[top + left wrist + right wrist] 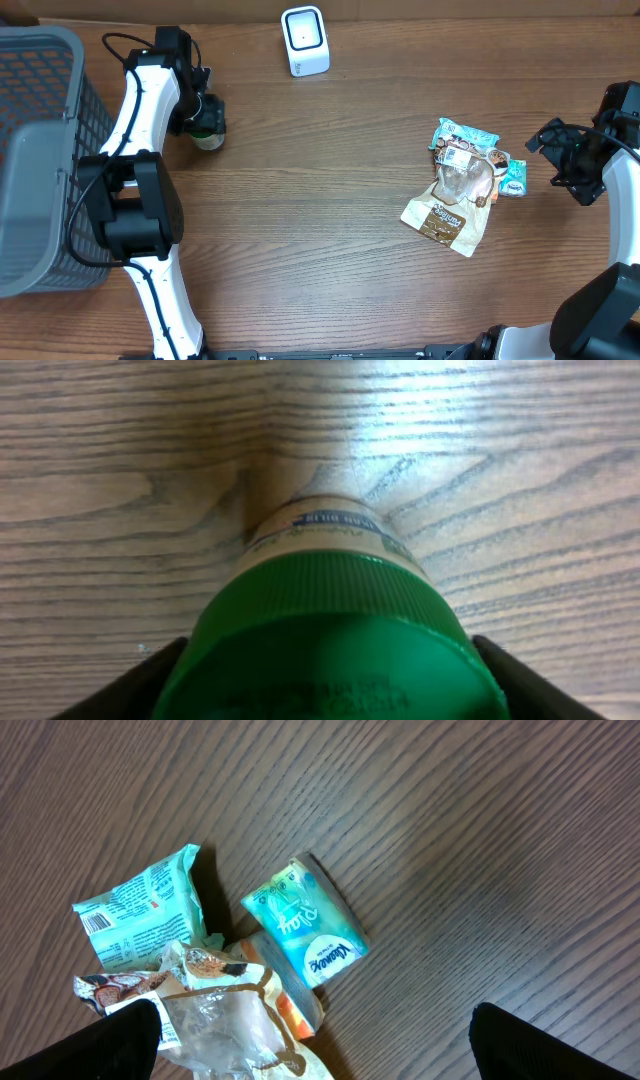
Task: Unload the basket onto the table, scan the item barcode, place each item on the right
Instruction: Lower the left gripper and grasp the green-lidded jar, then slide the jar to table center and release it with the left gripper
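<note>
Green-lidded jar (pixel 330 610) stands on the bench (pixel 100 460) between the left claw (pixel 330 665) fingers; gripped or not, cannot tell. Empty, the right claw (pixel 320 1045) is wide open. Grabbing step; next, lift it toward the scanner (pixel 305 42).

Open table (pixel 300 220) centre, basket (pixel 40 150) left, scanner (pixel 304 40) far edge

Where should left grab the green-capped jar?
By the ribbed green cap, from the cap end, as the left gripper is lined up: fingers flank its round sides, and the cap is wider than the labelled body, so probably less slip.
</note>
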You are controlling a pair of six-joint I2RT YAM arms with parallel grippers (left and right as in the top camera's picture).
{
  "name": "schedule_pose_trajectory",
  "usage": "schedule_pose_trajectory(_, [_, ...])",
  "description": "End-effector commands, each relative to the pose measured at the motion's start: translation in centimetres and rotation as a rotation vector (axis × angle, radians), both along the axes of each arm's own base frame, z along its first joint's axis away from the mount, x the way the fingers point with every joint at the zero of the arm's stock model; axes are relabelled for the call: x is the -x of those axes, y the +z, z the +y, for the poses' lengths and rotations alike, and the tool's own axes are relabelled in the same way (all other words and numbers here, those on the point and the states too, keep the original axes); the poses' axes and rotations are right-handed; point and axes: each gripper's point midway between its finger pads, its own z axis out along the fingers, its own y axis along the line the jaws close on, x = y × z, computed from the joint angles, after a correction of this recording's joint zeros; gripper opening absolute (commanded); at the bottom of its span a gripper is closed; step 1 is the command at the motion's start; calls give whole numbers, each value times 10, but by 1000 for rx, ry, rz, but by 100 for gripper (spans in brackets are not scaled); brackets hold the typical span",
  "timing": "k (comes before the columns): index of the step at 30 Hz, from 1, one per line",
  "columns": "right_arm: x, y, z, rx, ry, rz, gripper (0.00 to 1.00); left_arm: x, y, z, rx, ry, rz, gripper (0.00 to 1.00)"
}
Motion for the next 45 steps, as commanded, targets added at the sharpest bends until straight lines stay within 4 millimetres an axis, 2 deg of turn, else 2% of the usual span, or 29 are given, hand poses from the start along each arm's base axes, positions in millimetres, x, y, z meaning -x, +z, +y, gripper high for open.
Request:
schedule_pose_trajectory(1, [2,5,1,3,-3,-16,100,1,-6,-2,0,14,10,61])
schedule_pose_trajectory(6, [2,5,1,3,-3,-16,100,2,-6,-3,-1,13,14,59])
schedule_pose_trajectory(11, [2,5,1,3,-3,-16,100,3,-6,-3,0,13,19,41])
schedule_pose_trajectory(13, [2,5,1,3,-3,-16,100,4,-6,-3,0,14,24,39])
schedule_pose_trajectory(21, [2,5,1,3,-3,-16,100,9,-3,-3,1,12,43,36])
schedule_pose_trajectory(32, [2,5,1,3,-3,-16,100,-5,43,-17,26,32,-10,36])
schedule_pose_trajectory(39, [2,5,1,3,-3,-16,100,-7,65,-62,117,-45,-30,36])
schedule_pose_trajectory(45, [2,5,1,3,-3,-16,100,12,66,-117,162,-143,23,36])
